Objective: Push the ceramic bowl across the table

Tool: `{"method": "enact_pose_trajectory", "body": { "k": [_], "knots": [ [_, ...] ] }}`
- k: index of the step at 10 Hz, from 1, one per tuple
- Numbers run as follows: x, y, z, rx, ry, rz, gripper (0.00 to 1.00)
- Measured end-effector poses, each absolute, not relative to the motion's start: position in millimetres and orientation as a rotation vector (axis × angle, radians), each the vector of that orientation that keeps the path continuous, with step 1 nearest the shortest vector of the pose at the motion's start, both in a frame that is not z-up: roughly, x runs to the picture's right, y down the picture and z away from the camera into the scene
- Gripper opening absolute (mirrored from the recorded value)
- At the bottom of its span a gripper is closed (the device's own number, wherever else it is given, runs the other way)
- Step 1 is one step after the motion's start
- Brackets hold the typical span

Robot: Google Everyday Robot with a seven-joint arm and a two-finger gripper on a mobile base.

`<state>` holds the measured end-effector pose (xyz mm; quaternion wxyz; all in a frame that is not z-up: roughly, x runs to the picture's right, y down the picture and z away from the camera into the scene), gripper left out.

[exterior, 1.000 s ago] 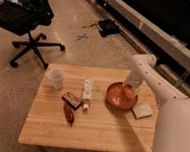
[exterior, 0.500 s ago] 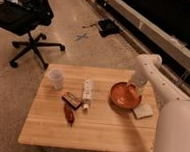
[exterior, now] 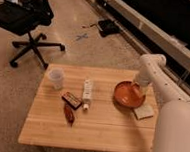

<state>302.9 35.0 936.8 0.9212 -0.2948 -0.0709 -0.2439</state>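
Because a push needs contact from one side, my end effector (exterior: 136, 90) reaches down into the ceramic bowl (exterior: 128, 94), over the right part of its inside, ready to drive it rightward over the surface (exterior: 99, 128); whether it is wide or narrow I cannot tell. That bowl, round, shallow and orange-red with a glossy inside, rests on the right part of the surface, just beside a pale sponge-like block (exterior: 144, 112) and well apart from the translucent cup (exterior: 56, 78), the white tube (exterior: 87, 92) and the dark snack bar (exterior: 72, 100) lying away from its likely path.
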Motion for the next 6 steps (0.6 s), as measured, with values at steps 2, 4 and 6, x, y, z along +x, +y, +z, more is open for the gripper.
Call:
{"method": "enact_pose_trajectory", "body": {
  "k": [2, 4, 6],
  "knots": [
    [313, 32, 937, -0.601, -0.111, -0.487, 0.65],
    [329, 30, 937, -0.596, -0.08, -0.441, 0.65],
    [342, 30, 936, -0.605, -0.065, -0.382, 0.65]
  ]
}}
